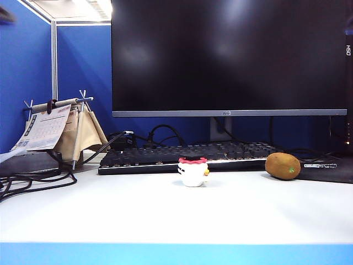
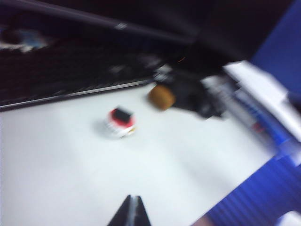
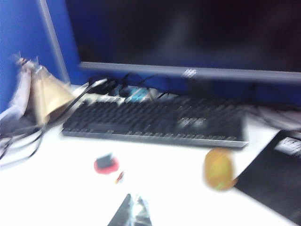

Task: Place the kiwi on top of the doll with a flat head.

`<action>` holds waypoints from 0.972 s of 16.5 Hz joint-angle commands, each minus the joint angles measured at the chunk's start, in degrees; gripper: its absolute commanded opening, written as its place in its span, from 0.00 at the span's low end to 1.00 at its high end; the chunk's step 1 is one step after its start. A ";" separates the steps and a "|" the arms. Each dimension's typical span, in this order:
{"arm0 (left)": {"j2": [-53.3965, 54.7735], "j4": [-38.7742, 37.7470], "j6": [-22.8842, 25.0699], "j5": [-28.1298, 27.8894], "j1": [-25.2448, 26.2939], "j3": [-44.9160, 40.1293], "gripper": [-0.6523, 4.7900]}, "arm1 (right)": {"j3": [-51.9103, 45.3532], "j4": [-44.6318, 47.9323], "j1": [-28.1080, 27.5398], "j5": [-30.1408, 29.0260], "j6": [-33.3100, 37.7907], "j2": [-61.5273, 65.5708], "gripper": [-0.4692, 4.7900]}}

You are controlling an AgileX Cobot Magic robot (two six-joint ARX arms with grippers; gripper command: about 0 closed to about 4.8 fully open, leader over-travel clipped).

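While both the left gripper [image 2: 131,212] and right gripper [image 3: 131,212] hover closed and empty, the fuzzy brown oval kiwi [image 1: 282,166] sits ungrasped toward the white desk's [image 1: 165,215] right edge, apart from the white flat-topped doll [image 1: 193,172] mid-desk.

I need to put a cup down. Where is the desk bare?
Bare: the white desk in front of the doll and kiwi, and the gap between them. Crowded: keyboard behind, cables and calendar at left.
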 commanded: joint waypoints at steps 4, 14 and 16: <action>0.20 -18.45 7.32 -7.78 0.02 8.15 0.61 | 24.35 -1.14 -23.43 -24.06 -0.11 31.47 0.16; 0.11 -29.29 6.25 -5.11 -1.25 8.17 0.82 | 60.28 -20.02 -27.21 -31.74 -4.98 82.86 0.99; 0.11 -30.05 6.27 -5.05 -1.25 8.17 0.82 | 60.81 -22.10 -27.21 -30.25 -6.97 87.06 0.99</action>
